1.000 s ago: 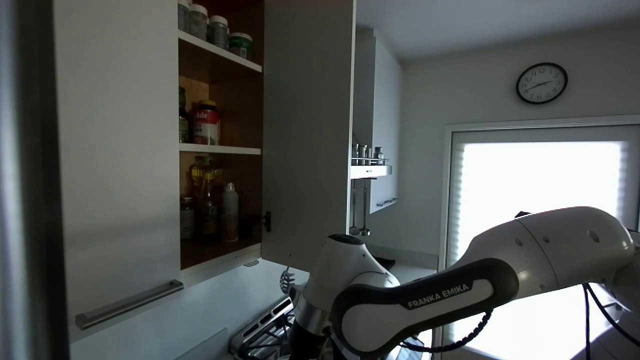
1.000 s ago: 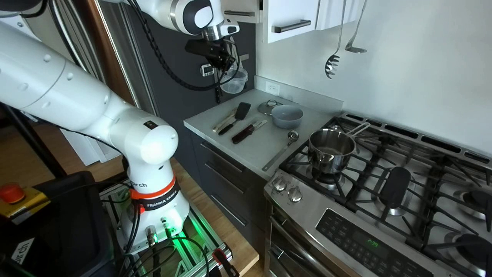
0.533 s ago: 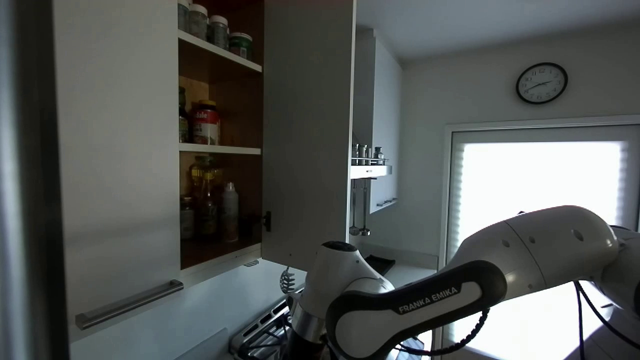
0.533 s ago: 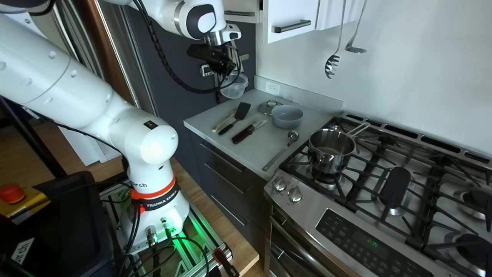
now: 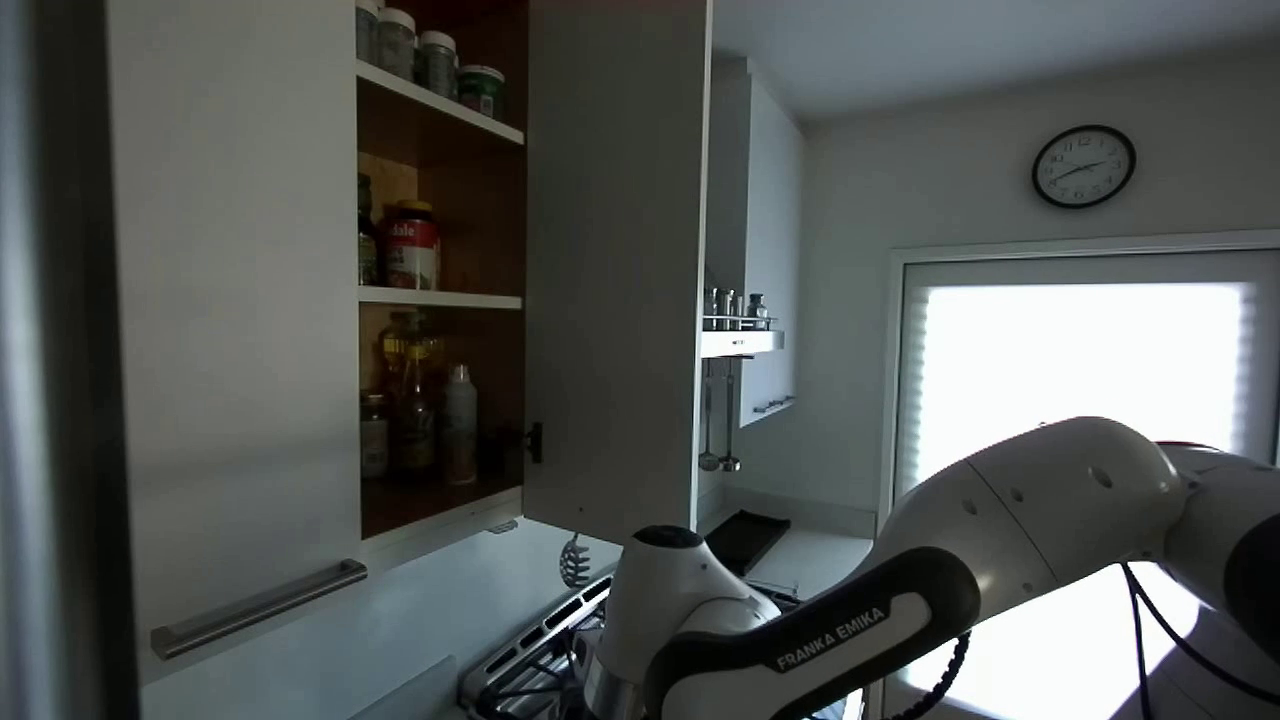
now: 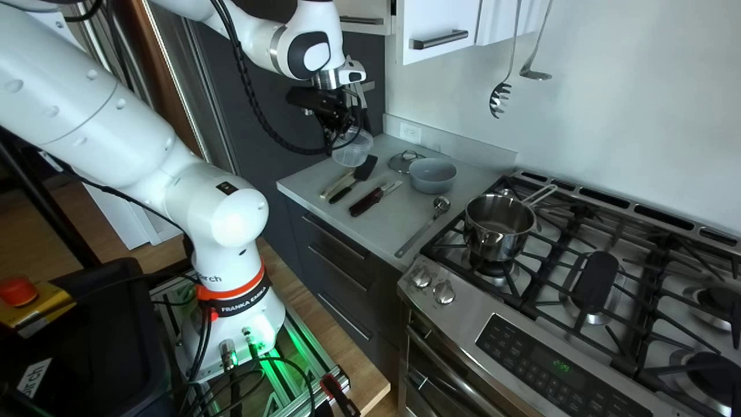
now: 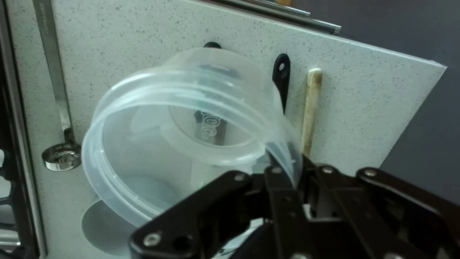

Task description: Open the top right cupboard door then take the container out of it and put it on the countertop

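Observation:
The container is a clear plastic tub [image 6: 352,152], also large in the wrist view [image 7: 215,151]. My gripper [image 7: 287,162] is shut on its rim; it also shows in an exterior view [image 6: 346,128]. The tub hangs tilted above the back left of the pale countertop [image 6: 396,217], apart from it. The countertop fills much of the wrist view [image 7: 359,97]. Utensils show through the tub's bottom. The top right cupboard door [image 5: 615,260] stands open with its inner face showing. Its lower part and bar handle show in an exterior view [image 6: 440,23].
On the countertop lie a spatula [image 6: 363,169], knives [image 6: 370,200], a wooden utensil [image 7: 312,108], a metal spoon [image 6: 431,223], a glass lid [image 6: 405,159] and a grey bowl [image 6: 433,175]. A saucepan [image 6: 499,223] stands on the gas hob. Bottles [image 5: 460,425] stand in the open cupboard.
The arm has lowered, and the tub in my gripper has come down toward the countertop. The gripper has stayed shut on the rim. The cupboard door has not moved.

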Controlling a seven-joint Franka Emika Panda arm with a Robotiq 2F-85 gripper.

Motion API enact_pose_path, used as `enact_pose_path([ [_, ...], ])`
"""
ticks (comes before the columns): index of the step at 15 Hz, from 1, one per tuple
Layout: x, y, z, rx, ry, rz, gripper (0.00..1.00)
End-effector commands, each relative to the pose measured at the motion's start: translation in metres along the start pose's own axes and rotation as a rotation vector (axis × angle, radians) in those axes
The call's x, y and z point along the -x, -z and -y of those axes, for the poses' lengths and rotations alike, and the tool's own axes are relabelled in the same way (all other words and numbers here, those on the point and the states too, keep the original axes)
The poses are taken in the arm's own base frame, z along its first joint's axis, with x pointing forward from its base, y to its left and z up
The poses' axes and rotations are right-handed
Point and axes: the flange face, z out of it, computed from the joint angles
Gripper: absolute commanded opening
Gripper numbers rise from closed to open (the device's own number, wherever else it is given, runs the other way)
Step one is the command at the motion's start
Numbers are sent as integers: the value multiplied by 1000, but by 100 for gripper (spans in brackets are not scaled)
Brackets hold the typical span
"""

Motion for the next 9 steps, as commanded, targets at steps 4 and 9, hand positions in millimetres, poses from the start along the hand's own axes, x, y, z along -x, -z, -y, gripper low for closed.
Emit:
enact_pose_path([
  [4,22,-58,-23,36,-57,-18,2],
  [9,15,-98,-45,67,-97,-49,2],
])
